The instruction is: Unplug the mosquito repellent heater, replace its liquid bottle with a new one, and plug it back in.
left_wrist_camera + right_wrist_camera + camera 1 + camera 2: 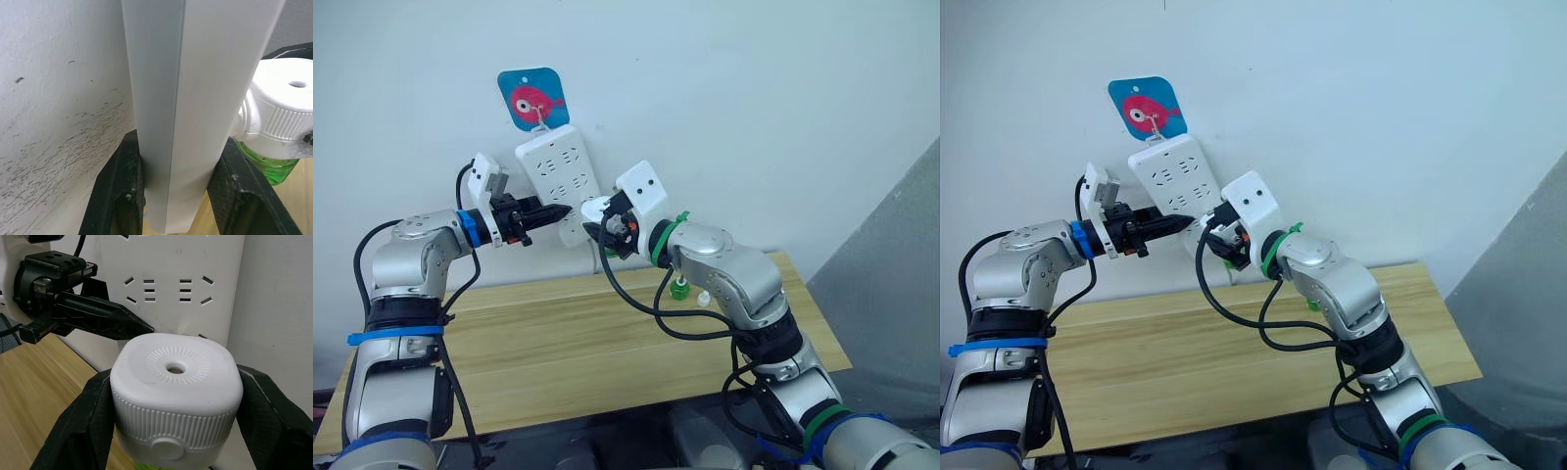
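Partly hidden heater [176, 396] between right gripper [176, 431] jaws.

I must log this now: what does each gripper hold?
Left gripper: shut on the power strip, fingers on its edges.
Right gripper: shut on the mosquito repellent heater.

white power strip [560, 180], fish hook plaque [532, 98], wooden table [558, 352]

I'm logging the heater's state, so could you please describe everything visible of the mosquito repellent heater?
The mosquito repellent heater is a small white plastic unit with rounded corners, a ribbed band round its side and a round vent hole ringed by fine radial ridges. A green liquid bottle hangs beneath it. The right gripper clamps it from both sides, at the lower end of the white power strip on the wall.
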Action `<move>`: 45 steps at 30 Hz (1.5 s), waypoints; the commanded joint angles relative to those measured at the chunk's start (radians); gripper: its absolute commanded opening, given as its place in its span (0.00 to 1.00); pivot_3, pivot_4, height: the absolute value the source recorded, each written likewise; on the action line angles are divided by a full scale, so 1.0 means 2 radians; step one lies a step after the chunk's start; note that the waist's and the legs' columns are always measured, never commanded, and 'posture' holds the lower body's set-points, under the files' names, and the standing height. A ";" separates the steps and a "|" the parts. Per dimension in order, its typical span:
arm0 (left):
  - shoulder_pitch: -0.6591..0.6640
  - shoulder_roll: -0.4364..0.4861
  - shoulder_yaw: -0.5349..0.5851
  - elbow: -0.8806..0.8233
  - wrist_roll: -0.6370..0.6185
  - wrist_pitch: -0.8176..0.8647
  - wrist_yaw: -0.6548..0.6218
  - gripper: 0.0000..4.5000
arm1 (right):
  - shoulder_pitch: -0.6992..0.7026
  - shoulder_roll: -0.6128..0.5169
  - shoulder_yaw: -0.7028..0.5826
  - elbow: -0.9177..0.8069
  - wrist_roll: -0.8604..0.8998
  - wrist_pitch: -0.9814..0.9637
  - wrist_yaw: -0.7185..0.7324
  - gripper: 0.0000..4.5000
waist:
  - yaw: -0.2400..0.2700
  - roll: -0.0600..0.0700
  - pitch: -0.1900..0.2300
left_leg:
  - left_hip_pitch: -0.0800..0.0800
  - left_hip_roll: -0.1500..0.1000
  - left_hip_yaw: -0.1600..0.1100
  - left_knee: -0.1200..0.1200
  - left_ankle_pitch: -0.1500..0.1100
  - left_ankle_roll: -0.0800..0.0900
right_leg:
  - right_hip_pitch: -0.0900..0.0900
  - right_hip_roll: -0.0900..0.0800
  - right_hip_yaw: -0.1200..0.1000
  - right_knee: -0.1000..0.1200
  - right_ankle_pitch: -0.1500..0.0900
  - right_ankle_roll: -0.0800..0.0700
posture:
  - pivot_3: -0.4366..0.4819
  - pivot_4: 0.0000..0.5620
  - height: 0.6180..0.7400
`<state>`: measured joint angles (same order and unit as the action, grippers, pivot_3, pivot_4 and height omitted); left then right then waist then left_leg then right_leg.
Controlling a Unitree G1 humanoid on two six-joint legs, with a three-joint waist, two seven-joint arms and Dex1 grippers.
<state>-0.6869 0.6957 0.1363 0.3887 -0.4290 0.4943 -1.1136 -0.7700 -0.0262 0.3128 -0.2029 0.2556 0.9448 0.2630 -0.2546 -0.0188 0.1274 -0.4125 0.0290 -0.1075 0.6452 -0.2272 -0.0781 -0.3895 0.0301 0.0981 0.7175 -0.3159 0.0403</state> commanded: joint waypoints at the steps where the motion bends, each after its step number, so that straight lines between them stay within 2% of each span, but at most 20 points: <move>1: -0.002 0.004 0.005 -0.019 -0.009 0.001 -0.009 0.29 | 0.000 0.003 -0.013 -0.010 -0.007 -0.015 -0.004 0.68 | 0.000 0.000 0.000 | 0.000 0.000 0.000 0.000 0.000 0.000 | 0.000 0.000 0.000 0.000 0.000 0.000 | 0.24 0.14 0.75; 16: 0.002 0.004 0.005 -0.028 -0.012 0.007 -0.010 0.29 | -0.007 0.014 -0.012 0.000 -0.009 -0.033 -0.004 0.68 | 0.000 0.000 0.000 | 0.000 0.000 0.000 0.000 0.000 0.000 | 0.000 0.000 0.000 0.000 0.000 0.000 | 0.24 0.14 0.75; 45: 0.011 -0.005 0.009 -0.056 -0.023 0.033 -0.006 0.29 | -0.038 0.045 -0.011 0.144 -0.039 -0.145 0.024 0.68 | -0.007 0.000 0.000 | 0.002 0.000 0.000 0.000 0.000 0.000 | 0.001 0.000 0.000 0.002 0.000 -0.001 | 0.26 0.13 0.75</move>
<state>-0.6589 0.7042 0.1660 0.3456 -0.4231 0.5435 -1.0769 -0.7969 0.0425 0.3019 0.0595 0.2014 0.6913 0.3265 -0.2690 -0.0187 0.1273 -0.4085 0.0293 -0.1079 0.6450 -0.2261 -0.0790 -0.3884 0.0310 0.0978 0.7215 -0.3148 0.0384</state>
